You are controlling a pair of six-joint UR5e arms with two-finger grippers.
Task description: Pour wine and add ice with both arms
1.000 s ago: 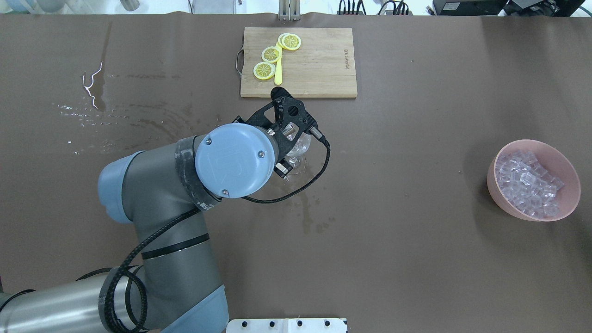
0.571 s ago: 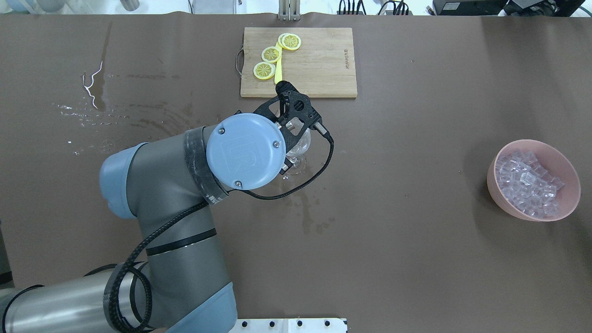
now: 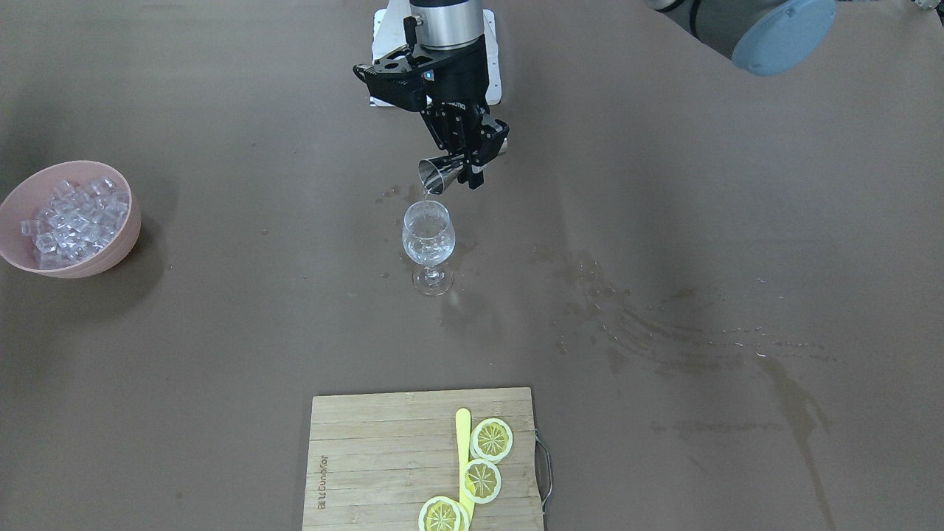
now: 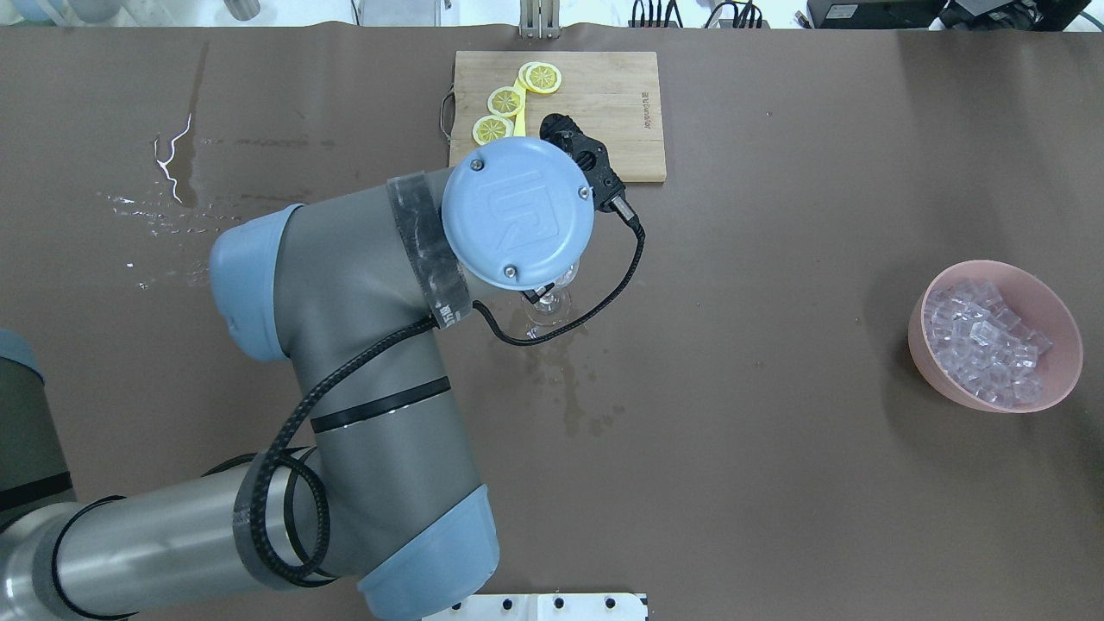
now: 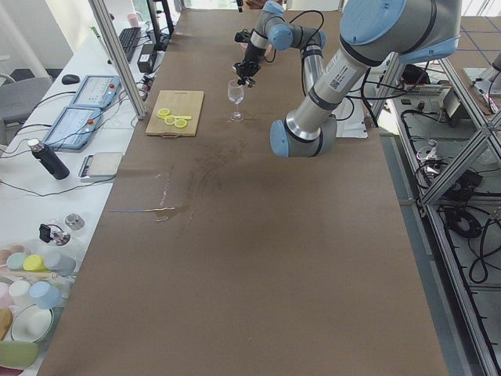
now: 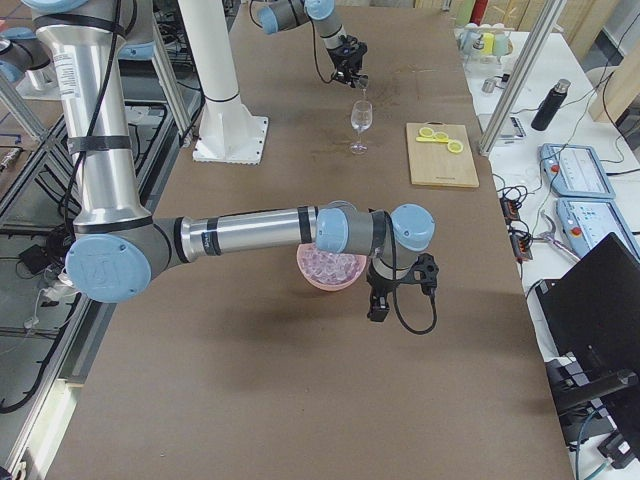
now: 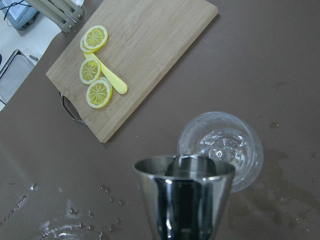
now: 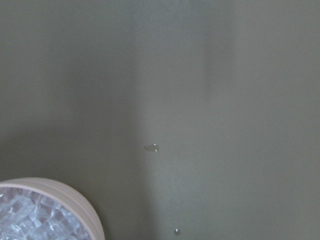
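My left gripper [image 3: 463, 167] is shut on a steel jigger [image 3: 438, 175], tipped over the wine glass [image 3: 428, 243]. A thin clear stream runs from the jigger's rim into the glass, which holds clear liquid. In the left wrist view the jigger [image 7: 183, 197] fills the bottom and the glass [image 7: 222, 147] stands just beyond it. From overhead the left wrist hides most of the glass [image 4: 553, 293]. The ice [image 4: 983, 341] fills a pink bowl [image 4: 1066, 345] at the right. My right gripper [image 6: 380, 308] hangs beside that bowl [image 6: 322, 281]; it is open.
A wooden cutting board [image 4: 604, 121] with several lemon slices [image 4: 505, 101] and a yellow knife lies at the far edge. Wet streaks and droplets [image 3: 649, 324] mark the brown cover on the left arm's side. A white base block [image 4: 535, 606] sits at the near edge.
My left wrist has risen a little and turned further, and now covers most of the glass from overhead. The bowl and board have not moved.
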